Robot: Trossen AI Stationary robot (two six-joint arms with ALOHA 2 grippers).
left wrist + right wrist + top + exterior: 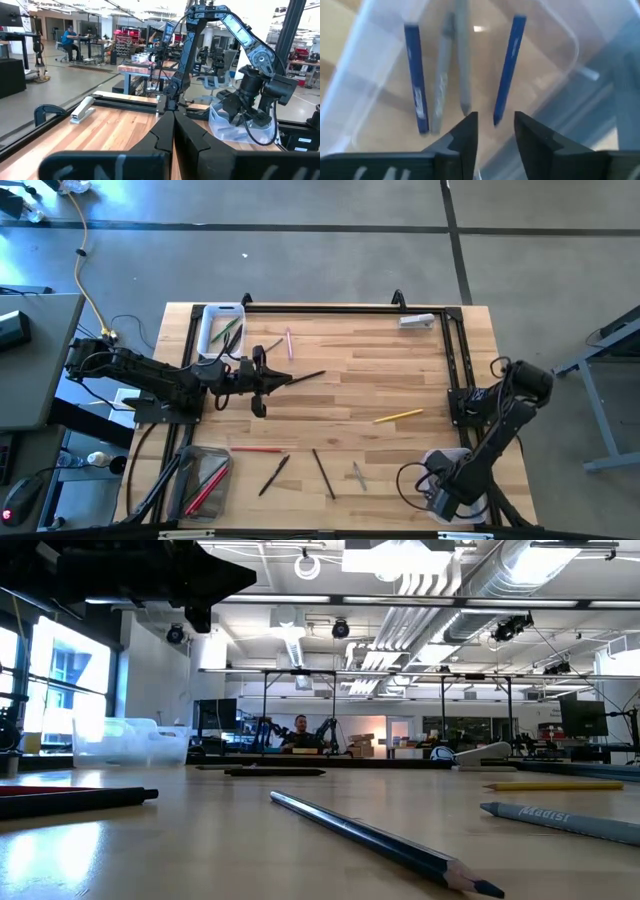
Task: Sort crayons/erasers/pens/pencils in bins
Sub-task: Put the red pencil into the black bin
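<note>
The high view looks straight down on the whole table [330, 385]. The low view sits at tabletop height, close to a dark pencil [380, 842] at 6 o'clock. The left wrist view faces across at the right arm; the right wrist view hangs close over a clear bin [560, 35], seen in the high view at 5 o'clock.

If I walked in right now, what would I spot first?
Probably the right pincer, open and hanging just over a clear bin at the table's near right corner, with blue and grey crayons inside. Next, the left arm reaching over the table's left side, its pincer shut and empty. More sticks lie scattered on the wooden table.
</note>
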